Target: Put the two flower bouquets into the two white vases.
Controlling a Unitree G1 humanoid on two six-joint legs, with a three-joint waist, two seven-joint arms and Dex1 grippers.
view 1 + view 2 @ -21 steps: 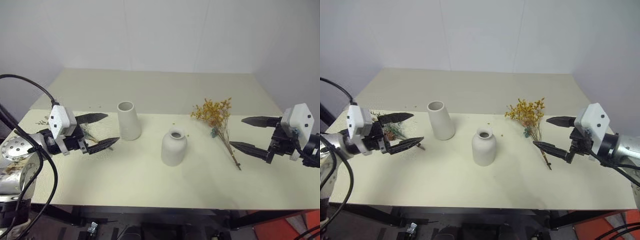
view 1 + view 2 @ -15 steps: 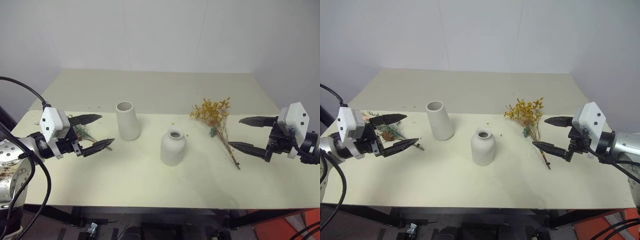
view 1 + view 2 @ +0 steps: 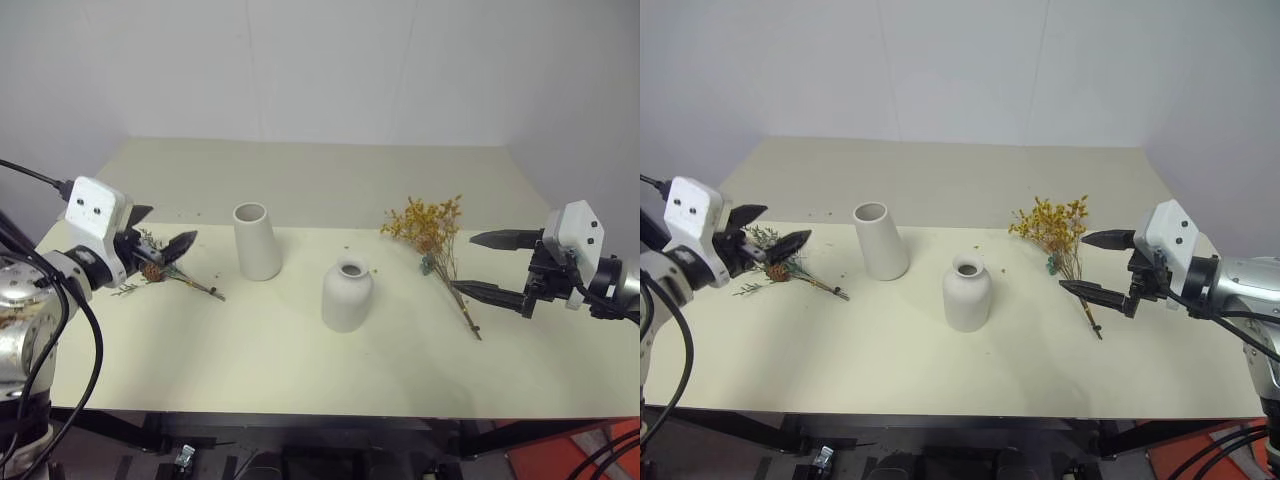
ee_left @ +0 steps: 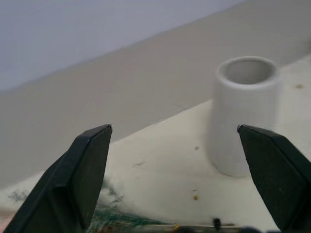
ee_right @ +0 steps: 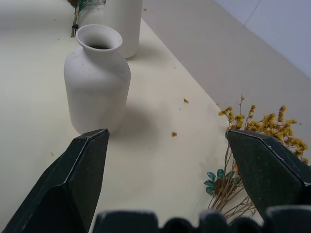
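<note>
Left end effector [image 3: 160, 240] hides part of grey-green bunch [image 3: 165, 276]. Yellow bunch [image 5: 262, 145] cut off at right wrist view edge. Tall vase [image 5: 124, 24] top cut off there too.

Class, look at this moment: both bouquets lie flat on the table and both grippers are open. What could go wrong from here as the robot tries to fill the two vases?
1. The yellow bouquet has thin stems lying flat on the table; the open right gripper may pinch only a few or shed blossoms.
2. The shorter vase has a narrow neck, so spreading stems could catch its rim and tip it.
3. The grey-green sprig bunch lies partly under the left gripper, which may drag it sideways.
</note>
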